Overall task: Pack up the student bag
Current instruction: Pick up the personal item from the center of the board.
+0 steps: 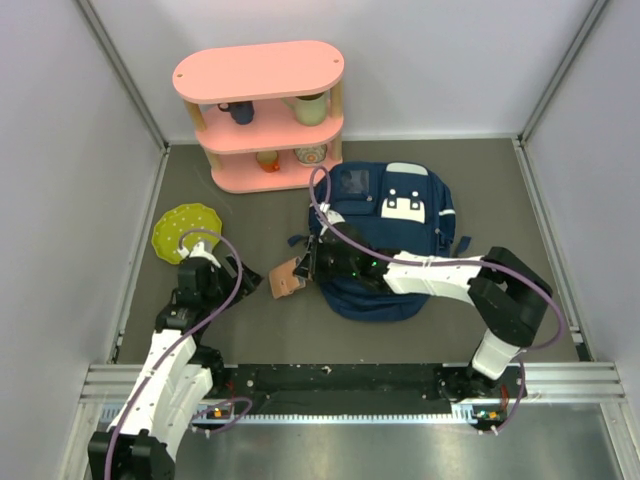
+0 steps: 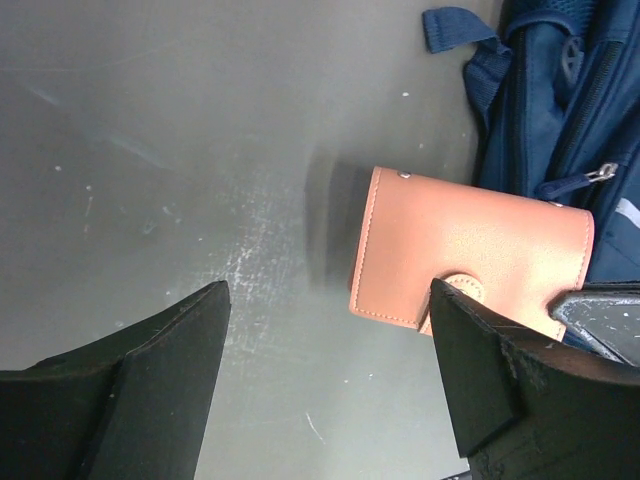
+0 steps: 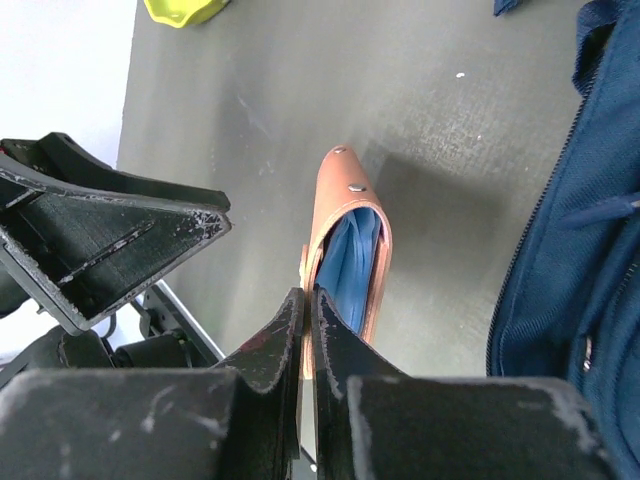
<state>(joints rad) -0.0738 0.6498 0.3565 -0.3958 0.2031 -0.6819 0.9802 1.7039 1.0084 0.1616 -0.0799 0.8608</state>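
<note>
The navy student bag (image 1: 385,215) lies flat on the table's middle right, pockets up. It also shows in the left wrist view (image 2: 570,90) and the right wrist view (image 3: 590,250). A tan leather wallet (image 1: 287,280) with a blue lining is just left of the bag. My right gripper (image 1: 308,268) is shut on one cover of the wallet (image 3: 350,230) and holds it on edge, slightly gaping. My left gripper (image 1: 243,283) is open and empty just left of the wallet (image 2: 470,255), its right fingertip (image 2: 445,300) close to the wallet's snap.
A pink three-tier shelf (image 1: 260,110) with mugs and cups stands at the back. A yellow-green dotted plate (image 1: 185,230) lies at the left, behind my left arm. White walls close in on both sides.
</note>
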